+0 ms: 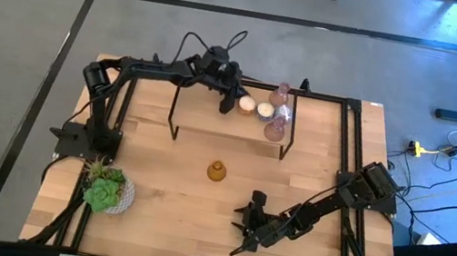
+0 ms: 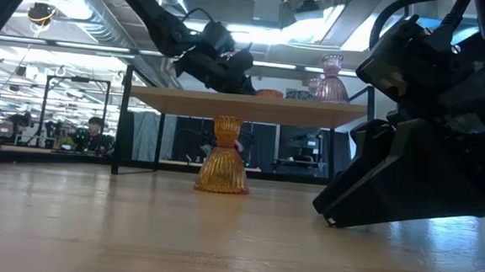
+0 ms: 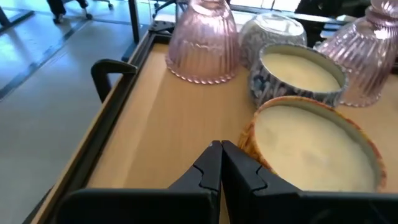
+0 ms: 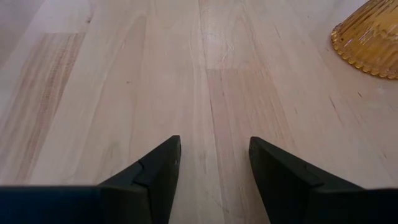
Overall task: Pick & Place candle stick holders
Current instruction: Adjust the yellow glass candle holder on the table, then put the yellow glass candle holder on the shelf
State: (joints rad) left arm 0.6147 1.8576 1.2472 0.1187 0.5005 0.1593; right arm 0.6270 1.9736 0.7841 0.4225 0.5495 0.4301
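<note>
Both arms are built of dark, near-black links with blocky joint housings. The left arm carries a black cable that loops in an arc above its wrist. The right arm has a bulky angular housing at its base joint. Each gripper has two matte black, wedge-shaped fingers tapering to blunt tips, with a stepped inner edge.

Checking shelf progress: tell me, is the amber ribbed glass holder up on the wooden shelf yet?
No, the amber ribbed glass holder stands on the wooden table, in front of the raised shelf.
</note>
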